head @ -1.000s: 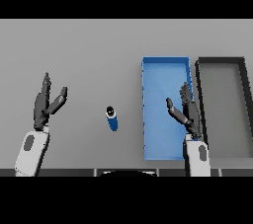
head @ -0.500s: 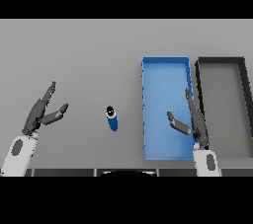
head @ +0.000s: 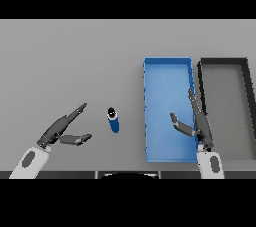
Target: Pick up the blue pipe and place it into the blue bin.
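Left hand (head: 64,131): near the desk's front edge, left of centre, fingers straight and spread, thumb out toward the pipe. It holds nothing and touches nothing; there is a clear gap between thumb tip and pipe.

Pipe (head: 114,120): short, blue, dark opening at its top end, standing upright on the desk (head: 75,61) near the middle of the front edge, long axis running straight up. It sits between the left hand and the bin, apart from both.

Right hand (head: 195,123): over the bin's right wall near its front corner, fingers straight, thumb spread over the blue floor, released, holding nothing.

Bin (head: 167,61): blue, right of centre, nothing in it. A dark bin (head: 222,62) stands just beside it toward the right edge.

Step in hand, as I judge it: the reach to the pipe, grasp not yet made. To do it well, approach from the left with thumb and fingers straddling the pipe across its short width. Close on mid-length. An upright pipe will likely tip over if nudged from one side first.
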`<state>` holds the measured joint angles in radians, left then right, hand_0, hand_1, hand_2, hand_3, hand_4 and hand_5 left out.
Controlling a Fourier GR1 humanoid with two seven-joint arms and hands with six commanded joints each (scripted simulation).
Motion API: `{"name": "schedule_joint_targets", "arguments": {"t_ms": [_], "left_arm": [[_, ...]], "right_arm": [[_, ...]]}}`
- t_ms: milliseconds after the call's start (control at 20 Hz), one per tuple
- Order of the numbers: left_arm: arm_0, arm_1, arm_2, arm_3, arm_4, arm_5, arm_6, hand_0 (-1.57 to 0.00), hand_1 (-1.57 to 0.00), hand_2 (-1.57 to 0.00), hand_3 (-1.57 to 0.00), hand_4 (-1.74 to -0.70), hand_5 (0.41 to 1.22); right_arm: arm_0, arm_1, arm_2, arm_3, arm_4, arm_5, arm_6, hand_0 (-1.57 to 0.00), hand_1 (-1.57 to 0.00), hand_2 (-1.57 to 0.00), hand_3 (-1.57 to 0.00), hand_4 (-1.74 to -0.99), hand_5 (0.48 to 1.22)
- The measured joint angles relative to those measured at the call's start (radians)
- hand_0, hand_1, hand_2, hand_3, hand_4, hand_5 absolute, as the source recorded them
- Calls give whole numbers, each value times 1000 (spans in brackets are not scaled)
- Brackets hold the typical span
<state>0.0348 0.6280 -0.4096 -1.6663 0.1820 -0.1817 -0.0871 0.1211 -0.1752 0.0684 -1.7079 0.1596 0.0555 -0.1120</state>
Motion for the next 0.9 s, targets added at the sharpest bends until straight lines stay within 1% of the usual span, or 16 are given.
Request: {"name": "schedule_joint_targets", "arguments": {"t_ms": [50,100,150,200,250,300,350,400,450,500,550,650,700,750,850,900], "left_arm": [[1,-13,-22,-2,-19,-1,5,1,1,1,1,-1137,464],[-22,-36,-42,2,-31,1,42,1,1,1,1,-1138,455],[-25,-46,-56,-1,-45,2,37,1,1,1,1,-1139,450],[-26,-55,-67,6,-45,-9,41,1,1,1,1,-1144,452],[-33,-79,-83,19,-58,-5,46,1,1,1,1,-1146,451],[-48,-107,-93,35,-67,0,45,1,1,1,1,-1147,452],[-62,-124,-97,54,-73,1,41,1,1,1,1,-1151,456],[-73,-146,-106,63,-79,4,26,1,1,1,1,-1154,459],[-87,-170,-115,83,-92,11,22,1,1,1,1,-1155,460],[-97,-204,-124,106,-103,25,28,1,1,1,1,-1152,460],[-104,-230,-132,135,-116,33,24,1,1,1,1,-1150,460],[-133,-271,-142,157,-122,40,19,1,1,1,1,-1134,459],[-146,-284,-142,183,-129,42,14,1,1,1,1,-1120,456],[-165,-289,-140,201,-133,39,11,1,1,1,1,-1098,448],[-188,-321,-159,248,-174,59,32,1,1,1,1,-1062,425],[-187,-326,-165,246,-187,71,18,1,1,1,1,-1051,418]], "right_arm": [[1,5,3,-6,-1,-2,2,1,1,1,1,-1189,619],[-3,20,12,-4,3,-6,12,1,1,1,1,-1195,617],[-12,21,7,-1,1,-11,24,1,1,1,1,-1197,615],[-8,16,3,2,-2,-7,22,1,1,1,1,-1205,618],[4,21,9,-4,3,-8,3,1,1,1,1,-1213,625],[-2,20,6,2,3,-8,10,1,1,1,1,-1218,627],[3,29,14,-7,5,-9,1,1,1,1,1,-1217,626],[6,33,17,-5,5,-9,11,1,1,1,1,-1214,624],[3,19,2,-6,-3,-8,20,1,1,1,1,-1211,622],[7,21,5,-18,-5,-7,23,1,1,1,1,-1201,620],[8,20,7,-10,3,-8,26,1,1,1,1,-1202,621],[6,22,7,-22,0,-8,28,1,1,1,1,-1210,631],[14,14,4,-23,-3,-3,20,1,1,1,1,-1211,634],[21,20,9,-23,3,-6,17,1,1,1,1,-1215,637],[11,18,0,-13,0,-11,13,1,1,1,1,-1222,642],[15,11,-3,-15,-6,-3,12,1,1,1,1,-1221,645]]}}
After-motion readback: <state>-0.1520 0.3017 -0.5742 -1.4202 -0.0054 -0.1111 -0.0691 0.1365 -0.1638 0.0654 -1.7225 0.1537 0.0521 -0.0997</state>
